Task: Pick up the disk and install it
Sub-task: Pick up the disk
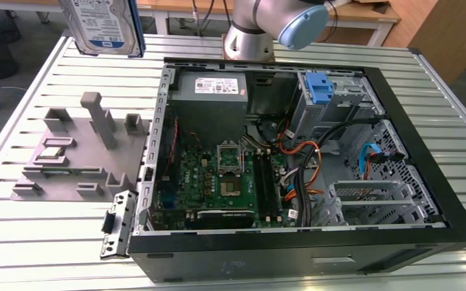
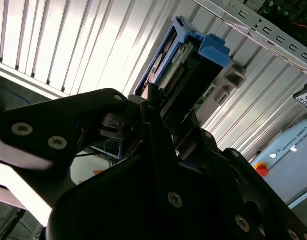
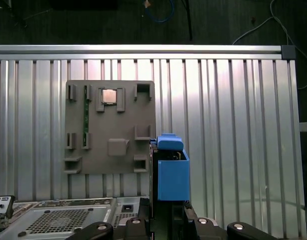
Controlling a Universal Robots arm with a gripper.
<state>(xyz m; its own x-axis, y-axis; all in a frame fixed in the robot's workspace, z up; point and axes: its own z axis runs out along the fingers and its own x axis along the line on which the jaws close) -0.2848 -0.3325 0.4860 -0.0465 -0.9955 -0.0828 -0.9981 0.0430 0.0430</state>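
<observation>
At the upper left of the exterior view, the disk [image 1: 102,24] hangs upright above the slatted metal table [image 1: 47,242], label facing the camera, a blue rail down the side toward the exterior view's right. Its upper part is cut off by the frame's top edge, so what holds it cannot be seen here. The arm [image 1: 253,30] stands at top centre, behind the open computer case [image 1: 298,254]. Inside the case lie a grey power supply [image 1: 210,88] at the back, a green circuit board [image 1: 209,176] on the floor, a tangle of cables [image 1: 306,151] and a blue latch [image 1: 320,90] on the metal bay at the upper right. To the exterior view's left of the case sits a grey tray [image 1: 87,157] with posts and slots; one slot holds a small chip [image 1: 53,153].

Seen in the second wrist view, the gripper [image 2: 166,107] pinches the disk [image 2: 188,60] edge-on, a dark finger [image 2: 152,107] pressed against its side. The label face is hidden; the connector edge and blue rails show.

From the first wrist view, the disk [image 3: 172,175] appears as a blue block rising from the gripper [image 3: 166,220], just beside the tray [image 3: 108,125] edge. The tray carries the chip [image 3: 109,96] and a green strip [image 3: 86,112]. A corner of the case [image 3: 58,215] shows nearby.
</observation>
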